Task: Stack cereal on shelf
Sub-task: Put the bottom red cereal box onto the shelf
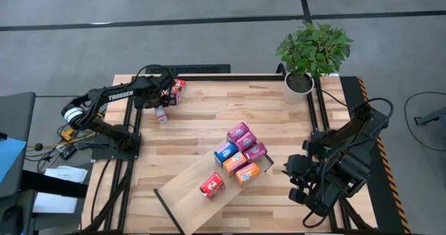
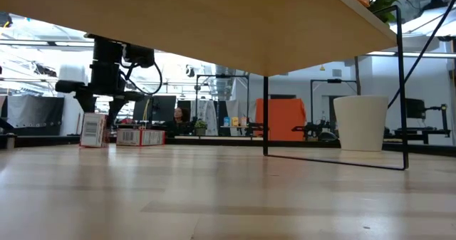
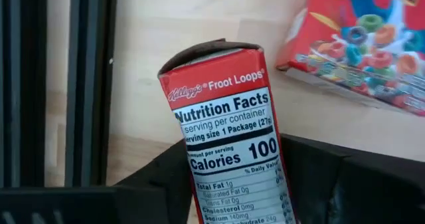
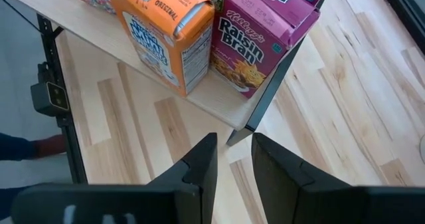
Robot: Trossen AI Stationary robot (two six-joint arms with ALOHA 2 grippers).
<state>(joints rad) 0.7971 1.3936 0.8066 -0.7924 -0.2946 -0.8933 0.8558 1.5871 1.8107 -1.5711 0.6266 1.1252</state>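
Observation:
A red Froot Loops cereal box (image 3: 222, 137) stands on end (image 2: 92, 129) at the table's far left, with my left gripper (image 1: 159, 105) closing on it from above. A second red box (image 1: 178, 90) lies flat just beyond it. The shelf (image 1: 182, 193), a pale board with black frame edges, runs slantwise across the table's near middle. It carries several cereal boxes, red (image 1: 212, 185), orange (image 1: 247, 172), blue (image 1: 225, 152) and magenta (image 1: 237, 132). My right gripper (image 4: 234, 157) hangs raised off the shelf's right end, narrowly open and holding nothing. My left gripper has the red box between its two fingers (image 3: 159, 187), one by each broad face, at the box's upper end (image 3: 232, 184). The fingers slant steeply down from above. The narrow nutrition-facts side faces the wrist camera. The box stands upright with its lower end on the table.
A potted plant (image 1: 310, 50) in a white pot (image 2: 361, 122) stands at the far right corner. Black frame rails (image 1: 129, 123) run along the table's left, right and far edges. The shelf's thin black legs (image 2: 265, 115) stand on the tabletop. Bare wood lies between the left boxes and the shelf.

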